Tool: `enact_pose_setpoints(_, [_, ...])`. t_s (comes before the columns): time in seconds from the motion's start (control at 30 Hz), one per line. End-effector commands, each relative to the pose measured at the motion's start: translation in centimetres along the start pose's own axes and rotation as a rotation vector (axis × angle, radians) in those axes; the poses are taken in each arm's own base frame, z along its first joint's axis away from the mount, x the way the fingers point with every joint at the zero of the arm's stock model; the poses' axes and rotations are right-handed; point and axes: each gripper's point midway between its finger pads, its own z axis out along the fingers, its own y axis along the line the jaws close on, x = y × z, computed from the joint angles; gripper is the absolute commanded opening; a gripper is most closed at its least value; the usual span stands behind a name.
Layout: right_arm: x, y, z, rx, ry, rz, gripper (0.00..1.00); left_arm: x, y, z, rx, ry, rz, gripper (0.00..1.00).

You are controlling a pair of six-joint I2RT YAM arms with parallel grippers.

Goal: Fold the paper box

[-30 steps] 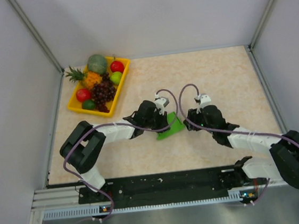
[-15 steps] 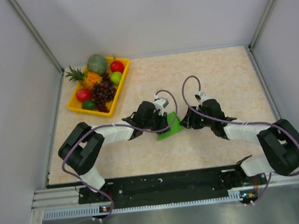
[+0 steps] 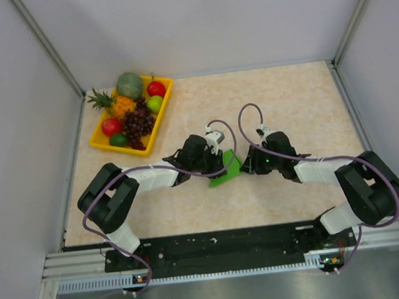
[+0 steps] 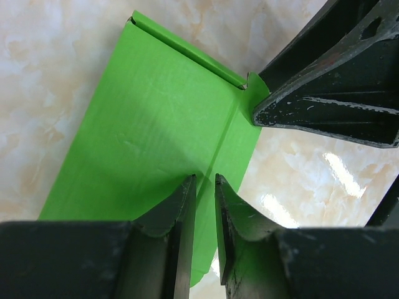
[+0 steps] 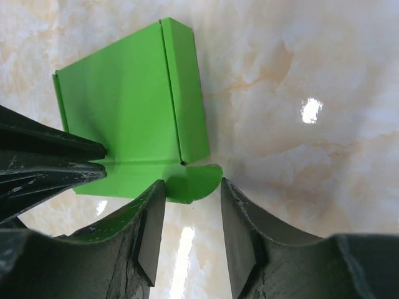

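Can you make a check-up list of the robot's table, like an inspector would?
Surface: beige marbled table, glossy.
Job's things: green paper box, partly folded, lying between both arms.
Clutter: yellow tray of fruit in the far left corner.
Claws: left claw nearly shut at the box's crease, grip unclear; right claw open around a rounded flap.
Cables: purple cables loop above each wrist.
Surroundings: plain grey walls on three sides.

The flat, folded paper box (image 4: 156,124) is plain bright green. The stone-look table top (image 3: 301,96) is cream with pale orange veins. The shallow plastic fruit tray (image 3: 162,115) is yellow, with a red apple (image 3: 155,88), a grey-green melon (image 3: 129,85) and a dark purple bunch (image 3: 138,124), probably grapes.
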Motion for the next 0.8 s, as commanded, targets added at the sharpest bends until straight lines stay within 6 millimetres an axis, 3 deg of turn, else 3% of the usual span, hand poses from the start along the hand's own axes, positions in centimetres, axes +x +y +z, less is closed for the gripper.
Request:
enact_pose_setpoints(0.0, [-1.7,-0.1,-0.7,0.091,0.005,-0.092,0.41,0.7,0.3,-0.2,-0.017,0.037,0.001,0.24])
enact_pose_setpoints(0.1, [-3.3,0.5,-2.1,0.104,-0.058,-0.137,0.53,0.7,0.3,-0.3,-0.015,0.039,0.003,0.25])
enact_pose_setpoints(0.2, [-4.2,2.2,-2.7,0.049,-0.107,-0.169,0.55,0.5,0.2,-0.3,-0.012,0.037,0.003,0.24])
enact_pose_setpoints(0.47, [-3.6,2.8,-0.3,-0.006,-0.032,-0.161,0.41,0.5,0.2,-0.4,-0.017,0.038,0.003,0.25])
enact_pose_setpoints(0.77, [-2.3,2.4,0.5,-0.005,0.007,-0.15,0.41,0.2,0.1,-0.5,-0.014,0.033,0.008,0.25])
